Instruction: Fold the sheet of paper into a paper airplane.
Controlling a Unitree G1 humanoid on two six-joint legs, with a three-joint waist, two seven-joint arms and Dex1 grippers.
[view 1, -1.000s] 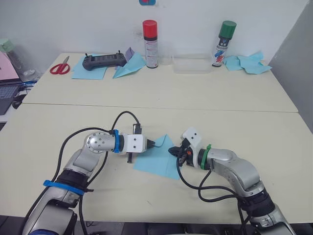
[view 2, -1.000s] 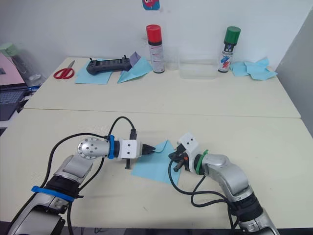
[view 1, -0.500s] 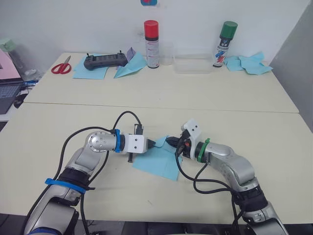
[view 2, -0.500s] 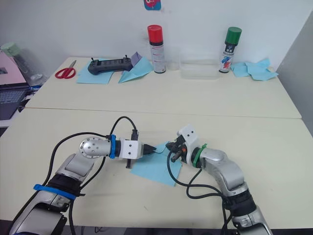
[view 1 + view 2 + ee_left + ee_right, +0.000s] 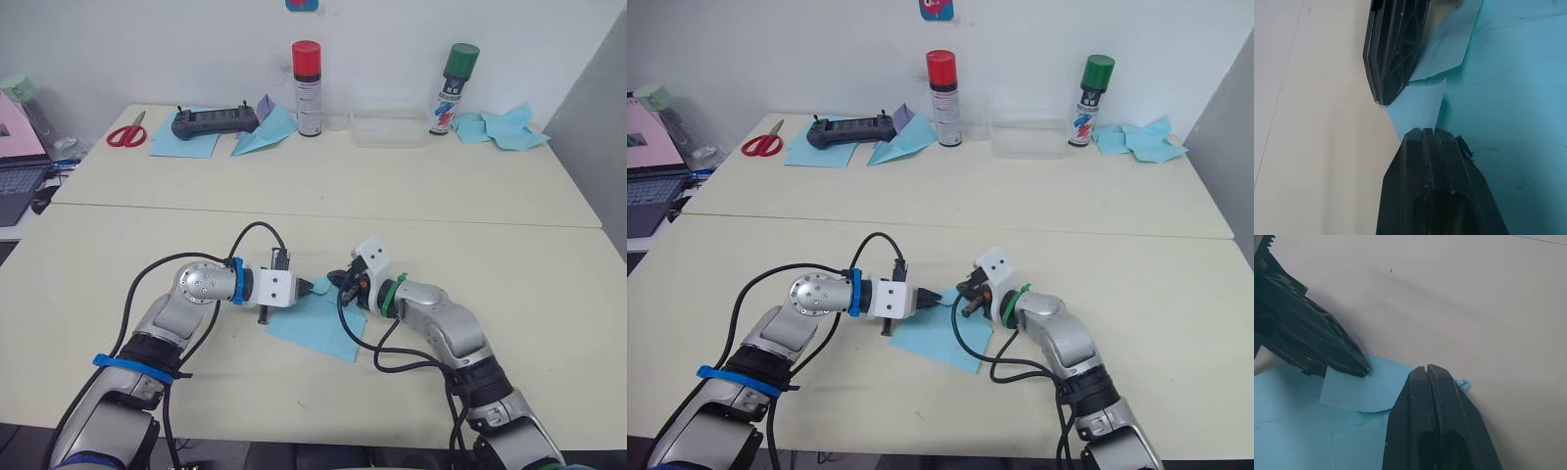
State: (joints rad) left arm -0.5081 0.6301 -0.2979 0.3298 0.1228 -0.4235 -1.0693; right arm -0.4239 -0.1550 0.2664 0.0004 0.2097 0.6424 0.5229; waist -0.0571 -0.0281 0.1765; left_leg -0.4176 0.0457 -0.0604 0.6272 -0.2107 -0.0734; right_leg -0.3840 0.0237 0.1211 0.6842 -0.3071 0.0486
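Sheet: the thin light-blue sheet of paper (image 5: 318,321) lies flat on the cream worktop (image 5: 549,284), near the middle of its front half; it sits with one slightly slanted side toward the front edge and a corner toward the far edge.
Folded corner: at that far corner a small flap (image 5: 1359,392) is turned over onto the sheet; both hands meet there.
Left hand: the left hand (image 5: 940,296) comes in from the worktop's left side, its black fingers (image 5: 1437,181) pressed together in its wrist view, their tips resting on the sheet's left edge just beside the flap, pinching the paper.
Right hand: the right hand (image 5: 338,282) comes in from the right side, its fingers (image 5: 1432,421) pressed together on the far corner itself, a bit of blue peeking out past them; whether paper is pinched between them I cannot tell.
Key relation: the two hands face each other tip to tip across the far corner, nearly touching; the rest of the sheet stretches away from both toward the front edge. The right hand is the nearer to the flap's free edge, so pressing the crease likely falls to it while the left pins the edge.
Far edge: a slim light-blue paper dart (image 5: 263,135) and a red-capped spray can (image 5: 306,88) stand well apart from the work.
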